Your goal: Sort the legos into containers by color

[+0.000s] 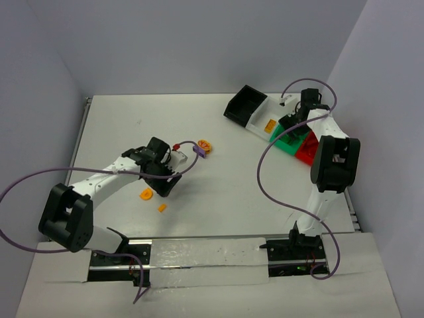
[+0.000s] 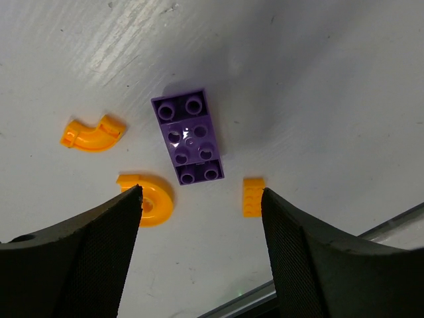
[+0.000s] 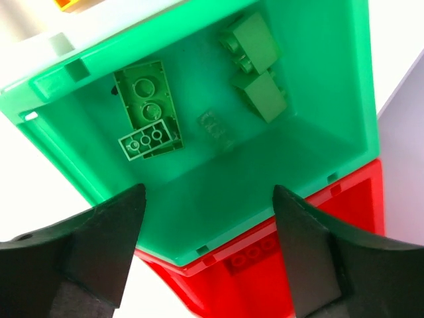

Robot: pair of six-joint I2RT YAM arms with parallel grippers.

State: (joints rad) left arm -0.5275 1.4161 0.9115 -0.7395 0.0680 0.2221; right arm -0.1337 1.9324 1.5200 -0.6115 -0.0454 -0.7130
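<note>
Purple is the left arm's concern: a purple two-by-four brick [image 2: 189,137] lies flat on the white worktop [image 2: 331,79], just ahead of the left end effector [image 2: 200,199], whose fingers stand spread with nothing between them. An orange arch piece [image 2: 149,197] sits right by the left finger, a small orange brick [image 2: 253,197] by the right one, and an orange elbow piece [image 2: 91,132] lies farther off.

The brick lies askew to the fingers. I judge the wrist should turn to close across its narrow width, coming down centred on it so the arch is not swept in.

The right end effector [image 3: 209,199] is also spread and empty above the green bin [image 3: 165,33], which holds green bricks [image 3: 149,112]. The red bin [image 3: 265,285] adjoins it.

The white bin [image 1: 260,114] shows something orange, so purple probably belongs in the black bin [image 1: 244,103].

The worktop is smooth, faintly scuffed, and closed in by plain pale walls.
</note>
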